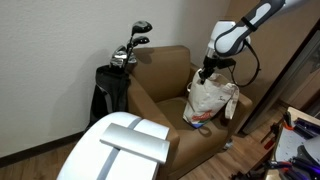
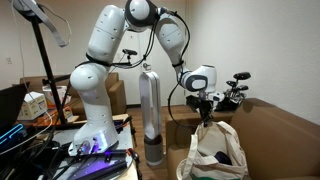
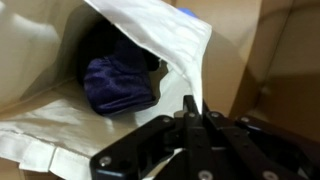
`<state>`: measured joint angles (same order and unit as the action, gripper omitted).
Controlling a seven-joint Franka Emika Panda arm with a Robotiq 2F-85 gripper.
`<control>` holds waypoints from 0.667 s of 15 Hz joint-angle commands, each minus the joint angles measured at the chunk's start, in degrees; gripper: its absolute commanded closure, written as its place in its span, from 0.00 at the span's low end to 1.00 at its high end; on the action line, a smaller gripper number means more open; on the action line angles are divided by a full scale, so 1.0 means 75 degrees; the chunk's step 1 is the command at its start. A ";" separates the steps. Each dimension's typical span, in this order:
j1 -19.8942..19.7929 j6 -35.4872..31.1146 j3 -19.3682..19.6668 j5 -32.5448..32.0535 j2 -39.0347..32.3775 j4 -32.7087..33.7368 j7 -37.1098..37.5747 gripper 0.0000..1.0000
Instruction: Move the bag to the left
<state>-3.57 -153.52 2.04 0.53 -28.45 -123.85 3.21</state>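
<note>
The cream cloth bag [image 1: 210, 100] stands slouched on the brown armchair [image 1: 160, 72], toward the seat's right side. It also shows in an exterior view [image 2: 218, 152] at the bottom. My gripper [image 1: 206, 70] is at the bag's top edge, also seen from the other side [image 2: 207, 112]. In the wrist view my gripper [image 3: 190, 106] is shut on the bag's upper rim [image 3: 175, 45]. The bag's mouth gapes and a dark blue cloth [image 3: 118, 82] lies inside.
A black golf bag with clubs [image 1: 112, 85] leans on the wall beside the armchair. A white fan-like device [image 1: 125, 145] stands in the foreground. A tall silver tower [image 2: 151, 115] and cluttered desk [image 2: 40, 110] stand near the robot base.
</note>
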 commanded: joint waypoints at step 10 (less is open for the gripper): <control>0.1118 -0.0425 -0.0184 -0.0577 0.0677 -0.0129 -0.0095 0.98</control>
<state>4.77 -154.96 1.42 -2.96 -24.96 -123.84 3.18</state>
